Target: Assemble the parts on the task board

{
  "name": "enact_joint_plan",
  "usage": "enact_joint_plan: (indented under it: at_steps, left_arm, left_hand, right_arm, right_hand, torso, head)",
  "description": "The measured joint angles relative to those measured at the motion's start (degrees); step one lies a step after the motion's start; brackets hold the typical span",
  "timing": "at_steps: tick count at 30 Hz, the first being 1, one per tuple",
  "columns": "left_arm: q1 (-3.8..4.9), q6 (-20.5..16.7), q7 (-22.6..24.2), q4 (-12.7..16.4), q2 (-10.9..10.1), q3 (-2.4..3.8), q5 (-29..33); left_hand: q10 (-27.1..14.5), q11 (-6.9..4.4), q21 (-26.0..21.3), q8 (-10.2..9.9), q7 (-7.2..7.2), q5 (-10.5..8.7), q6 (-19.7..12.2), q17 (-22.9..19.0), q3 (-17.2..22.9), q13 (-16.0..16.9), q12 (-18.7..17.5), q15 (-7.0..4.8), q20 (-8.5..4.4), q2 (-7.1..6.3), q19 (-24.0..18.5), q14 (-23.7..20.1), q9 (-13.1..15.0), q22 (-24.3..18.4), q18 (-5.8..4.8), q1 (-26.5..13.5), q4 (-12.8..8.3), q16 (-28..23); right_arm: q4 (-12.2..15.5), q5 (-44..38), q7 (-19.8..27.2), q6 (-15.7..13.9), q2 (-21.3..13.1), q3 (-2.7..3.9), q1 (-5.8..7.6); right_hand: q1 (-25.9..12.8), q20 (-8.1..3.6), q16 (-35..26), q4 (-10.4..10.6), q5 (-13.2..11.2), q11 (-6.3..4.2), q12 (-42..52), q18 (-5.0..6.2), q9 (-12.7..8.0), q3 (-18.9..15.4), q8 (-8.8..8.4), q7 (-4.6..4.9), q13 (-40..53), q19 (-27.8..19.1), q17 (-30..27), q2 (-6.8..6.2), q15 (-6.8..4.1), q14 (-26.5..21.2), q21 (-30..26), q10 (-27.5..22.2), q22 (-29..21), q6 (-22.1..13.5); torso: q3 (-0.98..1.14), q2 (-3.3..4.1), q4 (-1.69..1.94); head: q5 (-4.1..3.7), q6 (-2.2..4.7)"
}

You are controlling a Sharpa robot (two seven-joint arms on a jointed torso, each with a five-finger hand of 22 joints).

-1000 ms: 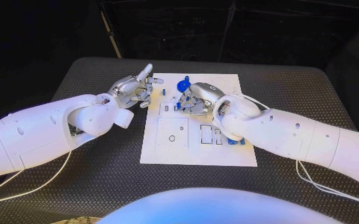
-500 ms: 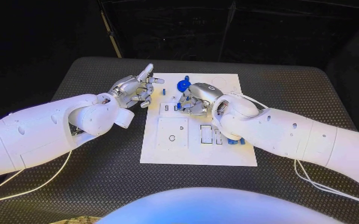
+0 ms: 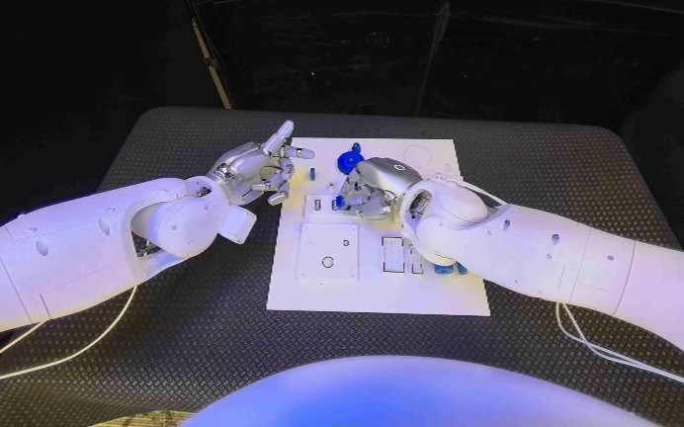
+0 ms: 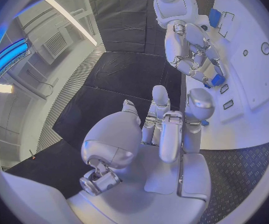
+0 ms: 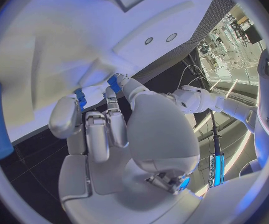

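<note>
Several small blue plastic parts (image 3: 452, 269) lie loose on the flat white task board (image 3: 325, 289), behind the right hand (image 3: 371, 188), which apparently pinches another blue piece (image 4: 218, 79) over the board's slots. The left hand (image 3: 257, 170) hovers alongside, fingers spread, empty.

Both arms have smooth, rounded white shells in bulbous segments. Each ends in a silver, metallic, many-fingered hand: left hand (image 3: 258, 174), right hand (image 3: 374, 188). Thin white cables trail from under each arm onto the black table (image 3: 171, 348).
</note>
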Motion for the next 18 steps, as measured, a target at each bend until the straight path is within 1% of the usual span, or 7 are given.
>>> enact_joint_plan:
  at_steps: [18]
  left_arm:
    - [0.0, 0.7, 0.0, -0.1, 0.1, 0.0, -1.1]
  left_hand:
    - [0.0, 0.0, 0.0, 0.0, 0.0, 0.0, 0.0, 0.0, 0.0, -0.1, 0.0, 0.0, 0.0, 0.0, 0.0, 0.0, 0.0, 0.0, 0.0, 0.0, 0.0, 0.0]
  right_arm:
    - [0.4, -1.7, -1.8, 0.8, -0.5, 0.07, 0.01]
  right_hand:
    - [0.1, 0.0, 0.0, 0.1, 0.0, 0.0, 0.0, 0.0, 0.0, -0.1, 0.02, -0.04, 0.0, 0.0, 0.0, -0.04, 0.0, 0.0, -0.2, 0.0, -0.1, 0.0]
  torso:
    - [0.01, 0.01, 0.0]
  head:
    - [0.08, -0.36]
